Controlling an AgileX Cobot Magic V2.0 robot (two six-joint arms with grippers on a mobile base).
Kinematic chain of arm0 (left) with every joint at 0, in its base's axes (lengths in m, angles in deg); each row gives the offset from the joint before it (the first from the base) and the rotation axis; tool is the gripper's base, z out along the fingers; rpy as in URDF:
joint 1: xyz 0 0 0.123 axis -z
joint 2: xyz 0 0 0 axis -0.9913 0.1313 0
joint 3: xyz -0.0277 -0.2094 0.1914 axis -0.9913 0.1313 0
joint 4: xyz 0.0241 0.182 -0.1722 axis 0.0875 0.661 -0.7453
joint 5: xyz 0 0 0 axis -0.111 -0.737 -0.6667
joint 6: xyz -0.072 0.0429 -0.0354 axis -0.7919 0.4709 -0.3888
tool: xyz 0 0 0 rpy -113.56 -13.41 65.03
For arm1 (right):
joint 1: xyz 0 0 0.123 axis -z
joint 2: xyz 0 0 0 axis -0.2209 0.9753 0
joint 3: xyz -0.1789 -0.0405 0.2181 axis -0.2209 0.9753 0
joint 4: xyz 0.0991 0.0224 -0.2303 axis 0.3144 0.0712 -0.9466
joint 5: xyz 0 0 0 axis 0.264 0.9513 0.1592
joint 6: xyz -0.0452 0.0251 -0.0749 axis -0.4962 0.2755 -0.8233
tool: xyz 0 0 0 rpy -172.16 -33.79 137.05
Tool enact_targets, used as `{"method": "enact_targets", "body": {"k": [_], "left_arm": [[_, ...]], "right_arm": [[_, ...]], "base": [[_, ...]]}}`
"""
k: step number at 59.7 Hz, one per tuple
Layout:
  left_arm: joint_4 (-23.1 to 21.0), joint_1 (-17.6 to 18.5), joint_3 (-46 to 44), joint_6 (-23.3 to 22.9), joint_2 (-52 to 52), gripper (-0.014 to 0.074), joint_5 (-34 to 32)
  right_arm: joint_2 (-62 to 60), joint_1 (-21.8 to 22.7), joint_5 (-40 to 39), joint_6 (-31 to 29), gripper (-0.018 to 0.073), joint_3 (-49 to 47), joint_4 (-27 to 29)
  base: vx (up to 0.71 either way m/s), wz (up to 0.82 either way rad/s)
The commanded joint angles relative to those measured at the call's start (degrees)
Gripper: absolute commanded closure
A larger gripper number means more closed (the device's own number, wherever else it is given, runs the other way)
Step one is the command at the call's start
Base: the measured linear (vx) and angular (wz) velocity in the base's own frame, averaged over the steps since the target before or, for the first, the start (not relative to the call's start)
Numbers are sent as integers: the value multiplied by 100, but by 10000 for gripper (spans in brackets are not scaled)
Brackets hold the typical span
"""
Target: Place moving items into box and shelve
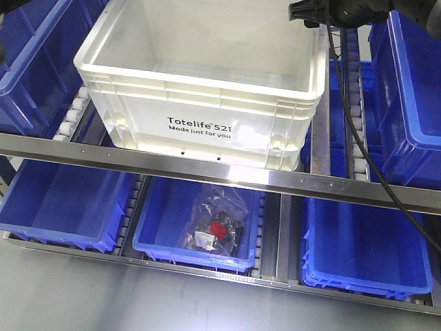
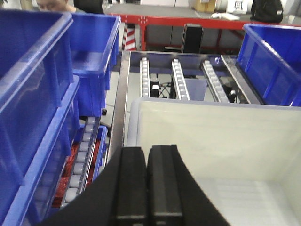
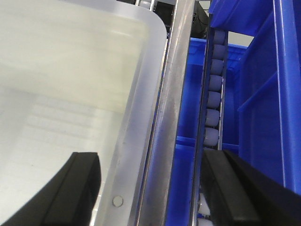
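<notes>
The box (image 1: 207, 103) is a large white crate printed "Totelife 521", standing on the upper roller shelf. Its inside looks pale and bare where it shows (image 2: 211, 141) (image 3: 70, 70). The moving items are out of view in every frame. My left gripper (image 2: 148, 155) is shut with nothing between its black fingers, and it hovers over the crate's left rim. My right gripper (image 3: 150, 157) is open, with one finger (image 3: 84, 179) over the crate's interior and the other (image 3: 225, 183) outside. The crate's right rim and a steel rail lie between them. It also shows as the right gripper (image 1: 310, 12) at the crate's far right corner.
Blue bins flank the crate on both sides (image 1: 406, 103) (image 2: 33, 108) and fill the lower shelf (image 1: 62, 207). The middle lower bin holds a clear bag of small parts (image 1: 217, 224). A steel front rail (image 1: 207, 165) crosses below the crate. A black cable (image 1: 358, 138) hangs on the right.
</notes>
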Motion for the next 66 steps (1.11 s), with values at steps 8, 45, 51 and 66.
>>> {"method": "enact_targets", "body": {"k": [8,45,51,66], "left_arm": [[-42,24,805,-76,-1195,603,-683],[-36,-203,5733,-32,-5282,597,-2311],[-37,-335,6361,-83,-5742,597,-2329],[-31,-623,6486,-197,-6593,597,-1242]], "right_arm": [[-344,10,-249,9,47,-205,-221],[-344,10,-249,9,47,-205,-221],[-344,10,-249,9,47,-205,-221],[-344,10,-230,9,47,-205,-221]], "base": [[0,0],[0,0],[0,0],[0,0]]}}
